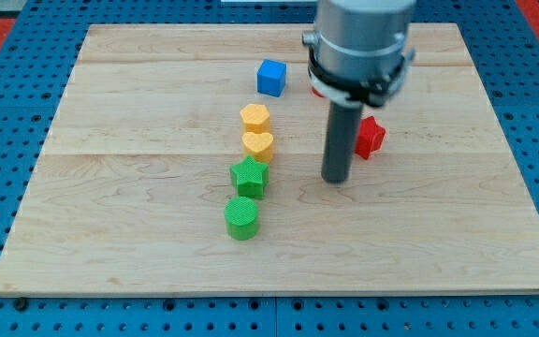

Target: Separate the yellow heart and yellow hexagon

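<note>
The yellow hexagon (pixel 254 117) sits near the board's middle, touching the yellow heart (pixel 258 145) just below it. My tip (pixel 334 179) rests on the board to the right of the heart and a little lower, well apart from both yellow blocks.
A green star (pixel 249 176) touches the heart from below, with a green cylinder (pixel 241 217) under it. A blue cube (pixel 270 77) lies above the hexagon. A red block (pixel 370 137) sits right of the rod; another red piece (pixel 316 91) peeks from behind the arm. The wooden board (pixel 110 215) rests on blue pegboard.
</note>
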Motion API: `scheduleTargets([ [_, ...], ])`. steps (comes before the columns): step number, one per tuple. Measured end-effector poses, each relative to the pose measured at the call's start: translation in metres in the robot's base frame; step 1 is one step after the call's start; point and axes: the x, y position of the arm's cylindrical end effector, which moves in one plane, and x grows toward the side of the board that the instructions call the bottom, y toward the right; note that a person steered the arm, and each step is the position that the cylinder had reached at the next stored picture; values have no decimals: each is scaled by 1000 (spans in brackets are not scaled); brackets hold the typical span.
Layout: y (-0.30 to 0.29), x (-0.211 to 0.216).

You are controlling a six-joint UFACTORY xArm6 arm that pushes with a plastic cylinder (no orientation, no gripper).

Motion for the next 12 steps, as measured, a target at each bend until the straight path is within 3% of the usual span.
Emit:
scheduleTargets([
  [1, 37, -13],
  [2, 87, -64],
  [3, 25, -76],
  [4, 17, -61],
  [5, 16, -18],
  [6, -51, -6],
  [8, -95, -82],
  [10, -106, -127],
  [11, -108, -112],
  [12, -165, -115],
])
